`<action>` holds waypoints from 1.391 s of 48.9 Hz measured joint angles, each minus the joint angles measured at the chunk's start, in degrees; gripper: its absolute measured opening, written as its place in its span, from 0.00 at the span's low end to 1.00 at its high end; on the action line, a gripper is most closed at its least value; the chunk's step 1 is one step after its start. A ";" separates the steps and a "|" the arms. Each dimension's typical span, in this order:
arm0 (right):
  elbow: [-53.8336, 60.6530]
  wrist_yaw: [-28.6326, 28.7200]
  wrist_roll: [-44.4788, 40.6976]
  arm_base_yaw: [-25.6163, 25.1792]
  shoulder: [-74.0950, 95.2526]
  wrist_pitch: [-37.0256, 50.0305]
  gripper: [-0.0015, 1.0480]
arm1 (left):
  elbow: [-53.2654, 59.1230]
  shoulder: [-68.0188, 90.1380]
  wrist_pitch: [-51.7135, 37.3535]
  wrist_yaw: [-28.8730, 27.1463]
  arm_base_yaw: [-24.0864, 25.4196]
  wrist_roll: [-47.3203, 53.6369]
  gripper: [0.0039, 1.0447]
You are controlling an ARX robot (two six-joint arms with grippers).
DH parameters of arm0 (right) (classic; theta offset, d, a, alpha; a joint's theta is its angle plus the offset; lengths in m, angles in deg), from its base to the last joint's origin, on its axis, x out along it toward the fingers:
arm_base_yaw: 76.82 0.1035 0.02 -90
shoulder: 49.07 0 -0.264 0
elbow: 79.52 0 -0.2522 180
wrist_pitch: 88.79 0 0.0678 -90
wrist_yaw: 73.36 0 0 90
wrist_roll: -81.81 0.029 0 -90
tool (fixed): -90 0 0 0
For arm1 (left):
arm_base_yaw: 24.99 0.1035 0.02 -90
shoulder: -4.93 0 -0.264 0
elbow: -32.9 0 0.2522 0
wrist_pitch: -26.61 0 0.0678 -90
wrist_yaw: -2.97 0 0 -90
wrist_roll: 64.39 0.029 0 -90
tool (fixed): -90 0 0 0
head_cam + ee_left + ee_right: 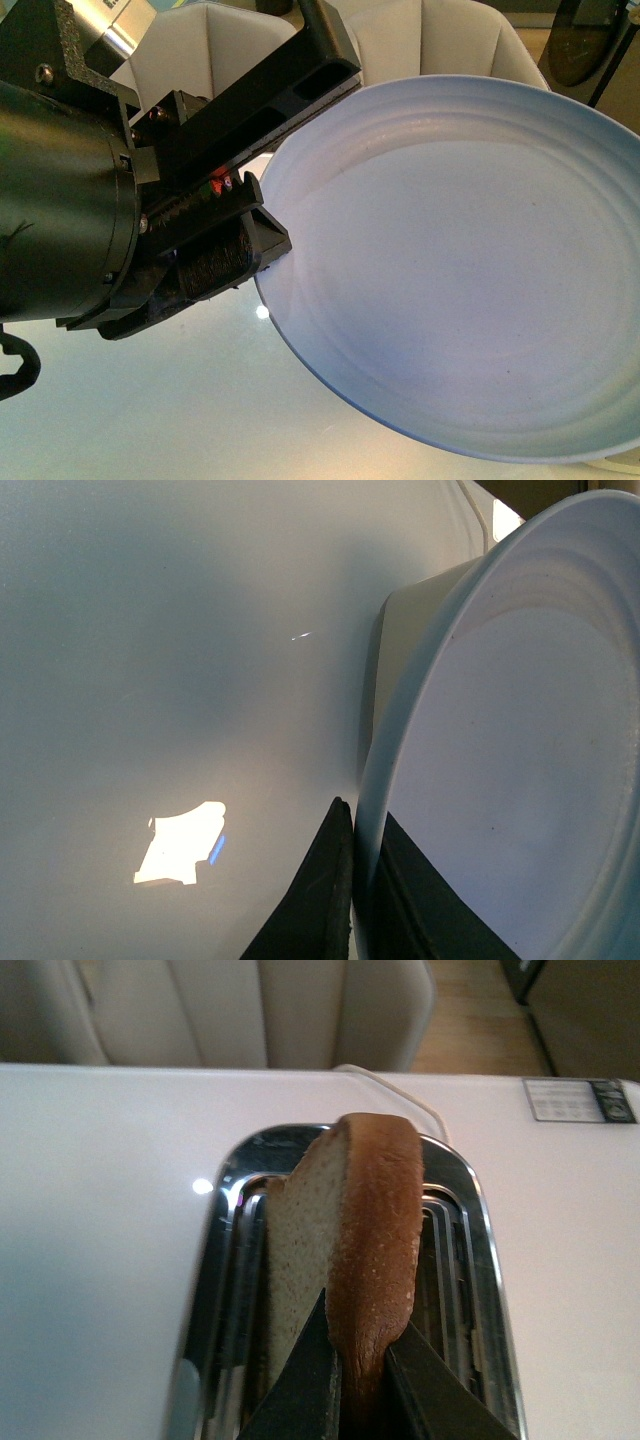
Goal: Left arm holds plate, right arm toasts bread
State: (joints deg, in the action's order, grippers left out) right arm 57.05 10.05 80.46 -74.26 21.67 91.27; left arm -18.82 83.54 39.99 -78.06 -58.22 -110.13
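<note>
The left gripper (362, 890) is clamping the rim of the plate (460, 270), its flat black jaws pressed one against each face of the rim. It is holding the pale blue-white plate tilted and lifted clear of the glossy white table (150, 400). In the left wrist view the plate is standing on edge close beside the cream side of the toaster (482, 1260).

Directly above the toaster's chrome top, the right gripper (358, 1360) is pinching the bread (370, 1220), its two dark jaws closing on the slice's opposite faces. The bread is standing on edge, with its brown crust facing the wrist camera and its paler crumb face turned to one side. It is leaning slightly over the slots. Whether its lower edge is already sitting inside a slot cannot be told from this angle.

A white cord (400, 1095) is trailing from the toaster's far end across the table. A small printed card (578, 1100) is lying on the table beyond the toaster, off to one side. Pale chairs (250, 1010) are standing behind the toaster at the table's far edge. The right arm is not appearing in the front view, where the plate is filling most of the frame.
</note>
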 joint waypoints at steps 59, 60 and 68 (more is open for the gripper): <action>0.59 2.49 1.51 0.02 3.56 -1.86 0.03 | -0.04 -0.09 0.00 -0.02 -0.04 -0.02 0.03; 0.85 2.80 1.64 0.02 4.15 -1.11 0.03 | -0.04 -0.09 0.00 -0.02 -0.04 -0.02 0.03; 2.25 3.45 1.99 0.02 6.58 1.84 0.03 | -0.04 -0.09 0.00 0.02 -0.04 -0.02 0.03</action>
State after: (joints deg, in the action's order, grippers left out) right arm 59.30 13.51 82.45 -74.23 28.25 93.11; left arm -18.86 83.45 39.99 -78.04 -58.27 -110.15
